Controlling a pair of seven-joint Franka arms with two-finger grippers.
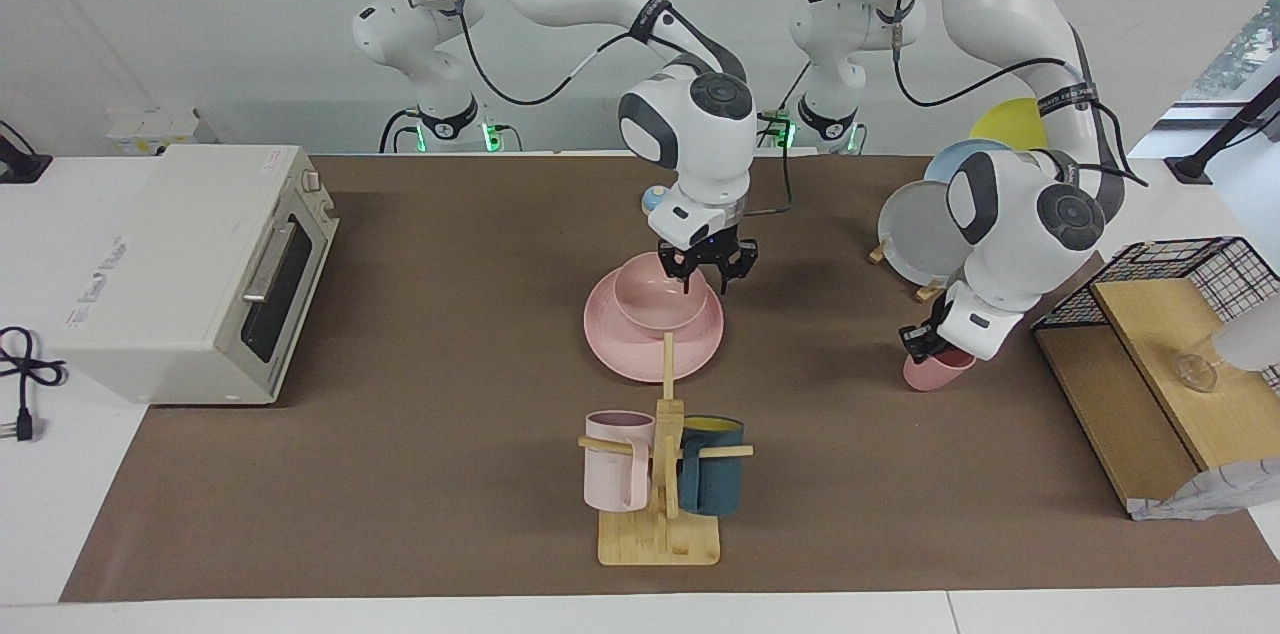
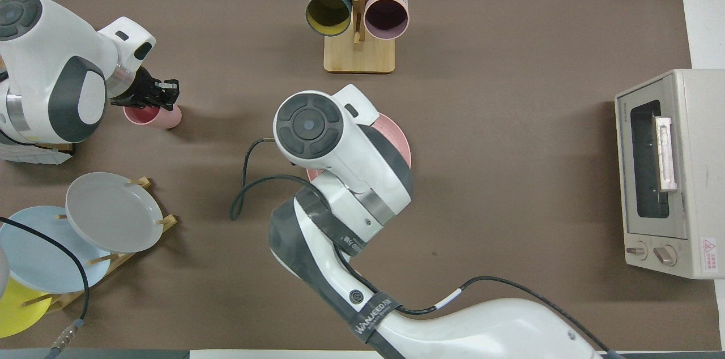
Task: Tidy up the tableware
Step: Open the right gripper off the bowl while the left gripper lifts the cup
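Brown worktop point(image 1: 450, 474) carrying tableware, racks and an oven

A pink plate point(image 1: 640, 354) is sitting mid-worktop, and a wooden mug stand point(image 1: 660, 539) is standing farther from the robots than the plate, near the worktop's edge. A small pink cup point(image 1: 940, 372) is standing toward the left arm's end, its rim in the left gripper. Nearer to the robots than the cup, a wooden plate rack point(image 2: 130, 254) is standing with grey, blue and yellow plates. A wooden shelf unit point(image 1: 1130, 414) is occupying the left arm's end, while a white toaster oven point(image 1: 180, 264) is sitting at the right arm's end, partly off the brown mat.
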